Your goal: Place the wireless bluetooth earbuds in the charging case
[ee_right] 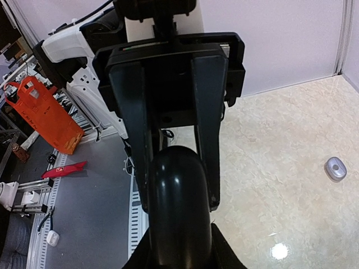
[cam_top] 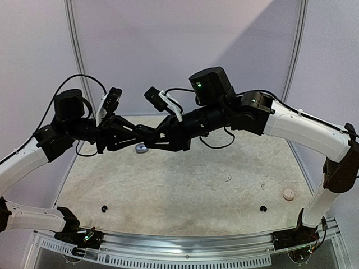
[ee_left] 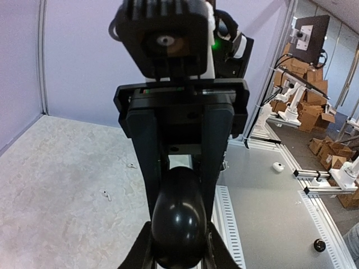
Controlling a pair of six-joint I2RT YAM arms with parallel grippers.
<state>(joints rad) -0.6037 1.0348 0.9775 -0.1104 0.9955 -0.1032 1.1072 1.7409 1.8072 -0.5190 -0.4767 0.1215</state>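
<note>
Item: black case [ee_left: 178, 218], glossy and rounded, raised over the table [cam_top: 168, 185], pinched from opposite ends by your left gripper [ee_left: 178, 255] and right gripper [ee_right: 179, 255], both clamped on it. Hazard: the opposed grips could twist or squeeze it loose and drop it; you cannot tell whether its lid is open. Item: white earbud [ee_left: 106, 194] and second bud [ee_left: 130, 165], loose on the table, well below and apart from both grippers, neither held.
</note>
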